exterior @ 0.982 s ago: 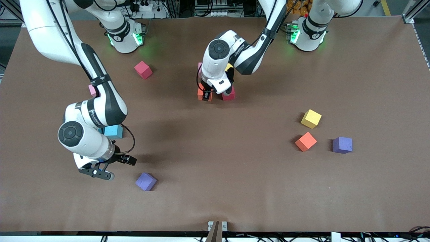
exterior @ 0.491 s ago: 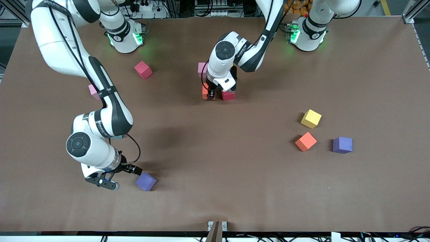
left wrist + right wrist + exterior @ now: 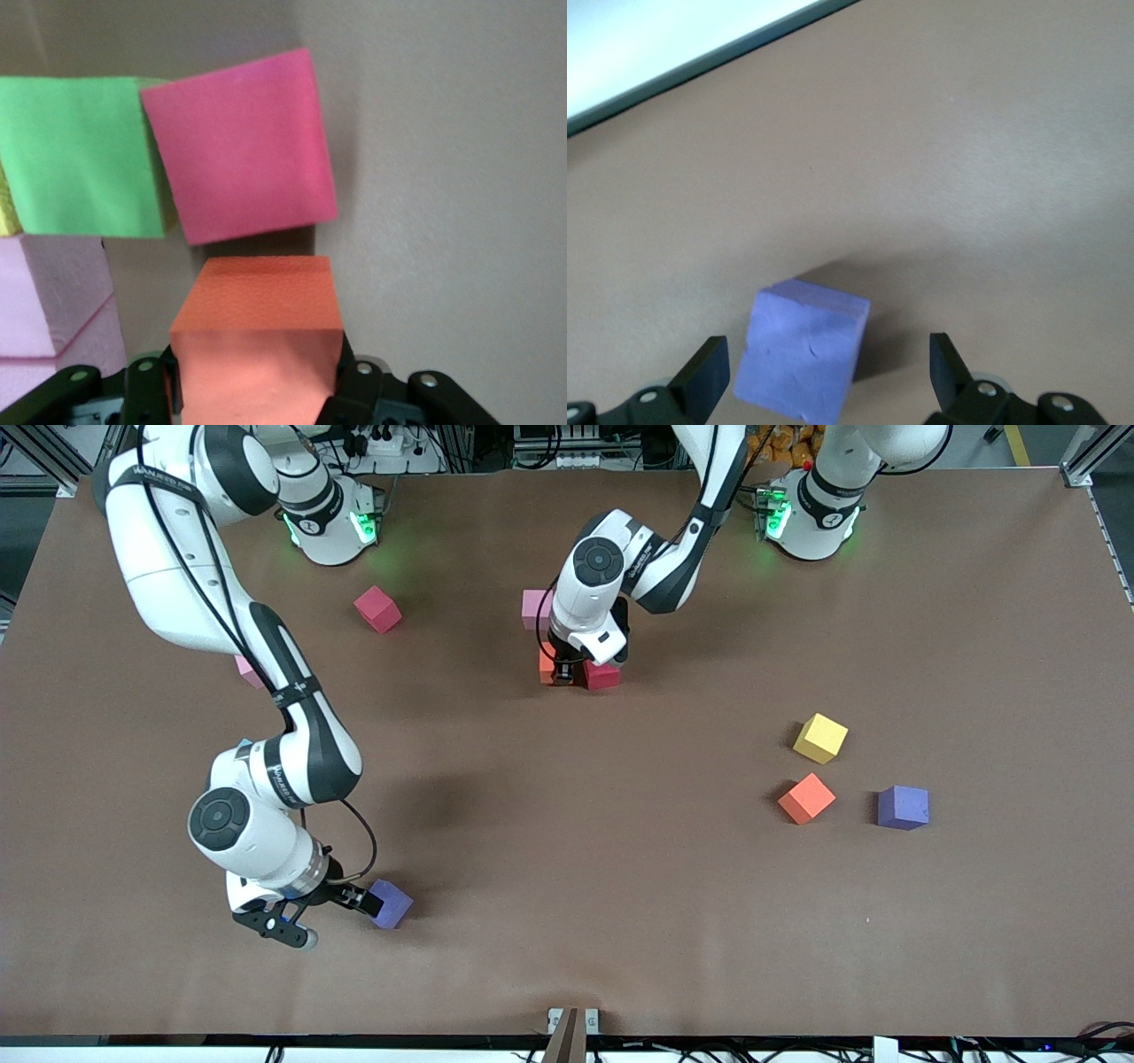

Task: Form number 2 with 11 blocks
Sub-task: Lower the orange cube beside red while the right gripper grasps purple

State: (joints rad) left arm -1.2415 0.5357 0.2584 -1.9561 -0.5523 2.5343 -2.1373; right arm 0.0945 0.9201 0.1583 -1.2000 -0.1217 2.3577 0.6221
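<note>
**Orange cube gripped at the cluster, purple cube framed by spread fingers**

The left gripper (image 3: 560, 673) is seen low at the block cluster in the middle of the table, nearer the robot bases, and its fingers are pinched on an orange block (image 3: 257, 332). In the left wrist view, that block is held just beside a red-pink block (image 3: 237, 146), which sits tilted and is set against a green block (image 3: 80, 155). A pale pink block (image 3: 53, 301) is seen beside the green one, and a sliver of yellow at the frame's edge. From the front, only the pink block (image 3: 534, 607), the orange one and the red-pink one (image 3: 602, 676) can be made out under the arm.

The right gripper (image 3: 332, 917) is found near the front camera, toward the right arm's end of the table, with its fingers spread wide on either side of a purple block (image 3: 802, 354); no contact is visible.

Loose blocks are noted elsewhere: a red block (image 3: 377, 608) and a partly hidden pink one (image 3: 246, 670) toward the right arm's end; a yellow block (image 3: 820, 738), an orange block (image 3: 807, 798) and a second purple block (image 3: 903, 807) toward the left arm's end.
</note>
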